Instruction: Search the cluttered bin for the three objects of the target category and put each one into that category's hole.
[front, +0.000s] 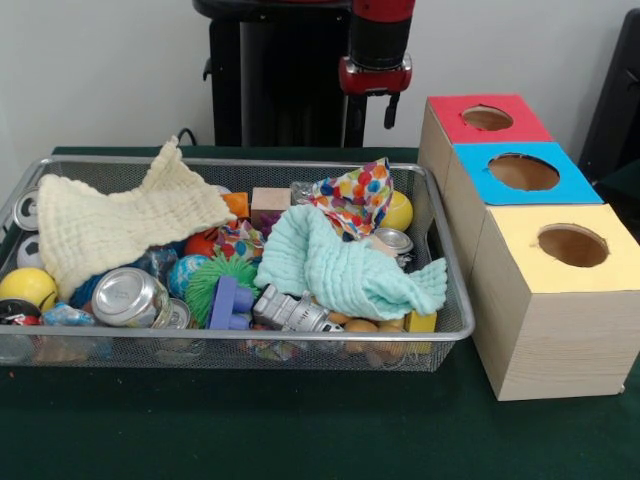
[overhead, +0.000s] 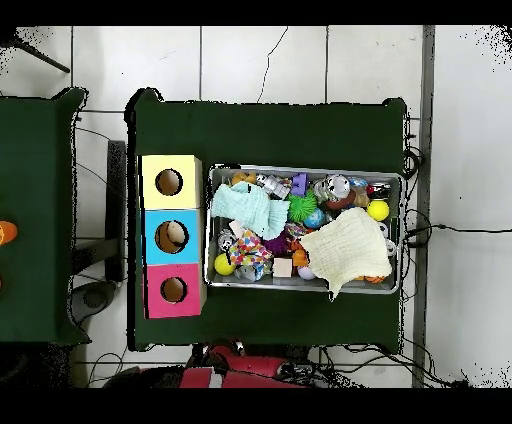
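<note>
The wire mesh bin (front: 240, 161) stands on the green table, full of clutter; it also shows in the overhead view (overhead: 300, 169). One polka-dot cloth (front: 358, 194) lies bunched at the bin's back edge, right of the middle, partly under the mint-green cloth (front: 345, 265). A second polka-dot piece (front: 238, 239) shows in the middle among toys; polka-dot cloth also shows in the overhead view (overhead: 251, 249). A third is hidden. The yellow-faced cube's round hole (front: 572, 245) (overhead: 168, 182) is right of the bin, nearest the camera. My gripper (front: 377, 82) hangs drawn back high behind the bin, holding nothing.
A cream waffle cloth (front: 120, 222) covers the bin's left part. Cans (front: 128, 297), balls, a green spiky ball (front: 215, 280) and blocks fill the rest. The blue-faced cube (front: 522, 172) and red-faced cube (front: 487, 118) stand behind the yellow one.
</note>
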